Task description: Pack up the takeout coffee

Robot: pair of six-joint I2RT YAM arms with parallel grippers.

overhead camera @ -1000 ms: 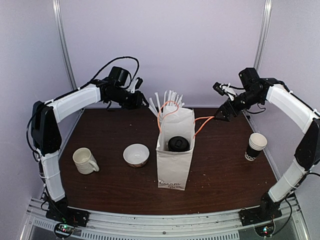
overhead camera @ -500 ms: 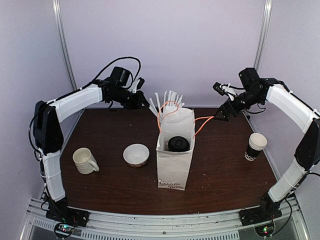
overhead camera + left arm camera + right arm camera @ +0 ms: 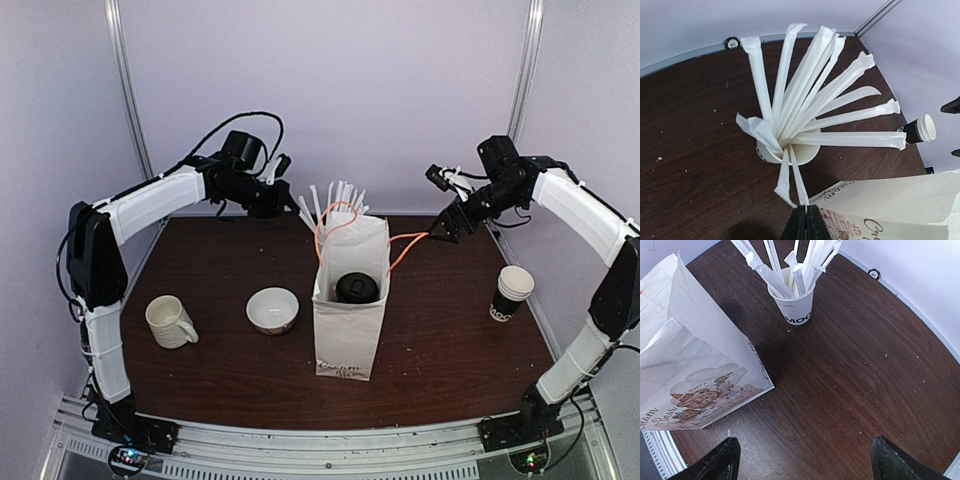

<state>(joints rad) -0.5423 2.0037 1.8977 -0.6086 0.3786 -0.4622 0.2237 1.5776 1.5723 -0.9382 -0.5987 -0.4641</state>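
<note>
The takeout coffee (image 3: 357,288), a black cup with a round black lid, stands upright inside the open white paper bag (image 3: 350,330) at the table's middle. My left gripper (image 3: 288,206) is behind the bag at the white cup of wrapped stirrer sticks (image 3: 336,200). In the left wrist view it (image 3: 806,209) is shut on the tip of one white stick (image 3: 799,182) that still rests in that cup (image 3: 802,152). My right gripper (image 3: 445,228) hangs open and empty to the right of the bag, its fingers (image 3: 725,460) wide apart above bare table.
A cream mug (image 3: 168,322) and a white bowl (image 3: 272,308) sit left of the bag. A lidless black cup with a white rim (image 3: 513,293) stands at the right edge. The bag's orange cord handle (image 3: 405,240) reaches toward my right gripper.
My left gripper has shifted slightly to the right at the stick cup. The right arm, the bag and the coffee have not moved.
</note>
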